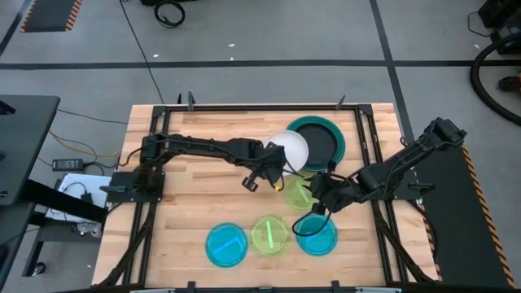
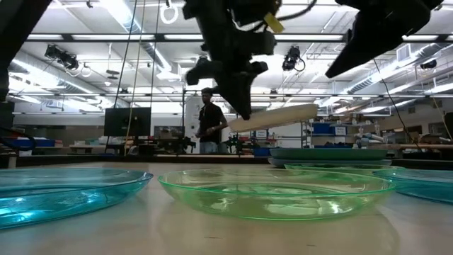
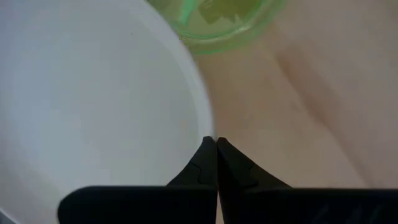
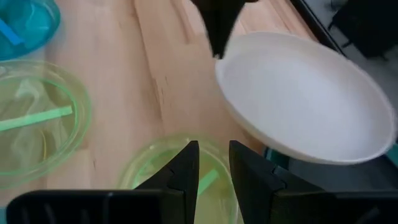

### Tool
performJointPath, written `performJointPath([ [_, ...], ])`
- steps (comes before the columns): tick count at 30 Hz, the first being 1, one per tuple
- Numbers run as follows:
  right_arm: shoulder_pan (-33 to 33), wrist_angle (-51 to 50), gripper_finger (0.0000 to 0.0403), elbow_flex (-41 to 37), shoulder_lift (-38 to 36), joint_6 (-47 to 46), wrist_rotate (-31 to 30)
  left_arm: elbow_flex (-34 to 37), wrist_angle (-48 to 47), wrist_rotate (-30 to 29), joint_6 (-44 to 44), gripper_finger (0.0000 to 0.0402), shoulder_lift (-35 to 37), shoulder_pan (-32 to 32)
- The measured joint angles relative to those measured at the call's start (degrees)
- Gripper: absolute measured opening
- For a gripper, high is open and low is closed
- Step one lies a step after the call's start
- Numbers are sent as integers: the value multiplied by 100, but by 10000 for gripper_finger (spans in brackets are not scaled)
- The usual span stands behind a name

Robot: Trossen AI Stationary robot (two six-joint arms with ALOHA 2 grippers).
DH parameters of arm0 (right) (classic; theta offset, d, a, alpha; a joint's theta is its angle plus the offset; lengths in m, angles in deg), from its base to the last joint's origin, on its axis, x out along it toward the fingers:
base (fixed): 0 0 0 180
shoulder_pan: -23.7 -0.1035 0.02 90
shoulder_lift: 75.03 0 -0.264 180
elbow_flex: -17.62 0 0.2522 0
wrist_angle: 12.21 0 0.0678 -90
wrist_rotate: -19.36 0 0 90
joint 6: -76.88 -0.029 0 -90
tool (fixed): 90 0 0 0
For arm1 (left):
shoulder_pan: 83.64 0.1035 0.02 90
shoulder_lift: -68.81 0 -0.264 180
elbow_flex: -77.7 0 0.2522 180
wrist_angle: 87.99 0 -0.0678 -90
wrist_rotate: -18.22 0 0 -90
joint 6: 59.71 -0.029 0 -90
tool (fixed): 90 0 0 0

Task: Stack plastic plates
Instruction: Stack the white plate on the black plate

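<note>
On the wooden counter (image 1: 203, 179), upper right of the high view, black plate (image 1: 324, 143) already sits in the teal plate (image 1: 335, 130). Left gripper (image 1: 275, 175), fingers clenched on the white plate (image 1: 290, 150), carries it there; right gripper (image 1: 319, 194) hovers part-open, empty, and four small plates (image 1: 269, 234) seem left to stack.

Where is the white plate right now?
The left gripper holds the white plate in the air, mid-table in the high view, beside the black plate.

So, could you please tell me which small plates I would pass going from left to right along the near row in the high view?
Cyan plate → lime green plate → second cyan plate, with the right gripper just above it in the picture.
</note>
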Motion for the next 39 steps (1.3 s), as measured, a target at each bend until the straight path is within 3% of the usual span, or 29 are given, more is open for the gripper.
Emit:
performJointPath([
  [7, -224, -820, 98, 2, -346, -1041, -20, -518, 43, 289, -306, 0, -391, 322],
  [19, -632, -1245, 98, 5, -513, -2205, -271, -944, 547, 322, -1119, 0, -733, 396],
  [26, -674, -1580, 98, 4, -612, -1773, -323, -933, 535, 339, -1570, 0, -828, 399],
  [39, -524, -1113, 98, 4, -1128, -1751, -131, -931, 1896, 487, -2021, 0, -1097, 613],
])
